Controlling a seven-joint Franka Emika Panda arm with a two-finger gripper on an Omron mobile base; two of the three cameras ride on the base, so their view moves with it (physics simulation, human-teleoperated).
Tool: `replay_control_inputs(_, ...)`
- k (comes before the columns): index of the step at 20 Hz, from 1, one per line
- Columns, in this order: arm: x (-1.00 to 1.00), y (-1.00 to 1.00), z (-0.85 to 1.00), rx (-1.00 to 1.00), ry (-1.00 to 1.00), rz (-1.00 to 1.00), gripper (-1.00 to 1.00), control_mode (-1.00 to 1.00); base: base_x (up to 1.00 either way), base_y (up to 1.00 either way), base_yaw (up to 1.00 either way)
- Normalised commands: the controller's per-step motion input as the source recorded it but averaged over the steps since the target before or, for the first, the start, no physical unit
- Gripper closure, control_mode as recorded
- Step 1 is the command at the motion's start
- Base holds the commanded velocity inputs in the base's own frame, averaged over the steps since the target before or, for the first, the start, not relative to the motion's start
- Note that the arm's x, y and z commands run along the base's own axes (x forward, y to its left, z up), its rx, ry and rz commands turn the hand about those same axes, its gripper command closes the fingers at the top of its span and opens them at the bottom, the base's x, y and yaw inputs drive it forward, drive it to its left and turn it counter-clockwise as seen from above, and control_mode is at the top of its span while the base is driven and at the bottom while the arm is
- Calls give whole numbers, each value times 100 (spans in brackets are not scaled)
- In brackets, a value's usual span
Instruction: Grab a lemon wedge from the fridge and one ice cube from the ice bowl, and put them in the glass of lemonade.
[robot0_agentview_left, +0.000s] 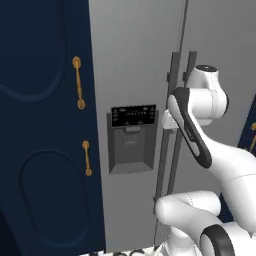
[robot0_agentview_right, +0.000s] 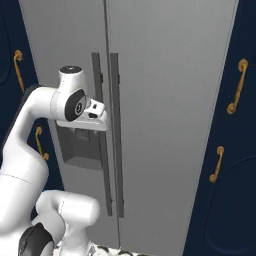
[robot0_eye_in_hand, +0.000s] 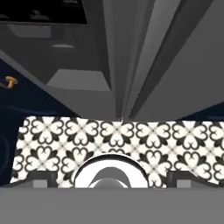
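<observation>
The fridge (robot0_agentview_left: 135, 75) stands right in front of me, tall and light grey, both doors shut. Its two long vertical handles (robot0_agentview_right: 107, 135) run side by side down the middle seam, and on the left door sits the black dispenser panel (robot0_agentview_left: 133, 116) with its grey recess (robot0_agentview_left: 131, 150) below. My claw (robot0_eye_in_hand: 112, 177) hangs in front of the fridge, with a clear gap to its doors, at about the height of the dispenser and out in front of the handles; from my right side, my hand (robot0_agentview_right: 92, 114) sits over the recess, left of the left handle. It does not touch the door. Looking along my claw, I see down the fridge face: the recess at upper left, the handles as dark bars running toward the floor, and my two finger tips (robot0_eye_in_hand: 41, 178) standing wide apart with nothing between them.

Navy cabinets (robot0_agentview_left: 45, 125) with brass handles (robot0_agentview_left: 77, 82) flank the fridge on both sides. Below lies a black-and-white patterned floor (robot0_eye_in_hand: 144, 135).
</observation>
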Motion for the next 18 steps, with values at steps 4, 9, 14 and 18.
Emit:
replay_control_inputs(4,0,0,0,0,0,0,-100,100,-41,-3,0)
replay_control_inputs(9,0,0,0,0,0,0,-100,100,-1,54,71)
replay_control_inputs(14,0,0,0,0,0,0,-100,100,0,42,94)
replay_control_inputs(18,0,0,0,0,0,0,-100,100,0,26,89)
